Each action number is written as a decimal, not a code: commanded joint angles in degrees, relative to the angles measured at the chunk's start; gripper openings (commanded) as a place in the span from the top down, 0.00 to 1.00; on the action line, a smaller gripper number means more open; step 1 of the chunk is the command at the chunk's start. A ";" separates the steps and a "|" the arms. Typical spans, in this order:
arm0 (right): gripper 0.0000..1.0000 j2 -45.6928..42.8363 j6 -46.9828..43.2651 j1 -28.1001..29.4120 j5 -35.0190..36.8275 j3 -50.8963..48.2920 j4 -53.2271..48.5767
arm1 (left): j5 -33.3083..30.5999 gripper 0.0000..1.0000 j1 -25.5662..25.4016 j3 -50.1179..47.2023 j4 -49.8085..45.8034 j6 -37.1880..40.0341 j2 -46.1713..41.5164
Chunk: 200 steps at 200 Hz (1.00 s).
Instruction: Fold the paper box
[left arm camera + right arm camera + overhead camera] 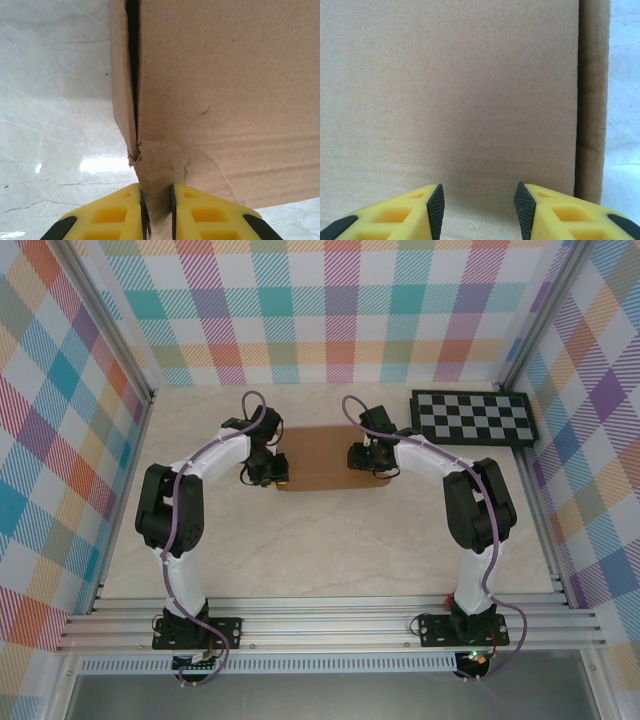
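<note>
Two grippers flank the paper box (325,455) lying mid-tabletop (320,550) on my feed. At its left end, the left gripper (156,205) is clamped on a crumpled corner flap. At its right end, the right gripper (479,200) faces plain cardboard, fingers apart. A checkerboard panel (473,417) lies far right.

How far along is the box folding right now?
Not done yet: the paper box still looks like a shallow, flat rectangle on the table. In hand: the left gripper pinches a crumpled corner of it, beside a dark open seam; the right gripper sits open over the flat top panel. Left: probably closing that seam; whether flaps are tucked in, I can't tell.
</note>
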 commanded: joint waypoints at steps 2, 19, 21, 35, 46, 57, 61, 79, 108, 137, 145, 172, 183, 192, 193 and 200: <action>0.52 0.04 -1.31 0.31 -3.36 0.47 -6.17 | -0.49 0.79 -1.27 0.43 -1.62 2.65 1.43; 0.50 -1.96 -2.94 0.02 -3.18 1.86 -8.63 | -1.68 0.78 -1.22 -0.44 -1.65 3.37 1.85; 0.49 -2.21 -3.12 -0.06 -3.12 2.08 -8.99 | -1.68 0.78 -1.22 -0.48 -1.63 3.40 1.88; 0.48 -3.89 -4.51 -0.56 -1.89 3.47 -12.07 | -1.76 0.78 -1.13 -1.01 -1.22 3.41 1.88; 0.47 -5.66 -6.13 -0.92 0.09 4.08 -14.39 | -1.80 0.78 -1.13 -1.25 -1.02 3.41 1.84; 0.46 -7.58 -7.42 -1.54 2.01 4.17 -16.45 | -1.82 0.78 -1.13 -1.16 -0.93 3.48 1.96; 0.46 -8.20 -7.81 -1.95 2.58 3.89 -17.18 | -1.86 0.78 -1.13 -1.10 -0.92 3.42 1.98; 0.43 -12.13 -7.92 -3.63 3.43 0.42 -17.91 | -1.48 0.78 -1.08 -0.87 -1.01 3.43 2.07; 0.43 -15.99 -5.44 -6.05 -0.81 -7.42 -13.89 | -1.27 0.77 -1.00 -0.22 -1.19 3.41 1.88; 0.42 -14.61 -3.18 -6.62 -4.44 -10.65 -8.53 | -0.91 0.75 -0.96 0.61 -1.71 3.35 1.86; 0.42 -13.46 -2.20 -6.83 -5.34 -10.46 -8.19 | -0.80 0.74 -0.96 0.72 -1.85 3.31 1.93; 0.42 -11.09 0.37 -6.81 -7.80 -11.36 -5.44 | -0.40 0.73 -0.96 1.12 -2.07 3.23 2.14; 0.42 -10.30 1.36 -6.72 -8.66 -11.53 -4.84 | -0.41 0.73 -0.95 1.15 -2.20 3.07 2.15; 0.42 -9.85 1.98 -6.77 -9.44 -11.88 -4.24 | -0.36 0.73 -0.91 1.15 -2.09 3.08 2.15; 0.42 -9.82 2.07 -6.77 -9.52 -11.91 -4.14 | -0.34 0.73 -0.94 1.15 -2.08 3.07 2.20; 0.43 -9.45 2.51 -6.81 -10.06 -12.10 -3.77 | -0.21 0.73 -0.96 1.09 -2.03 3.04 2.29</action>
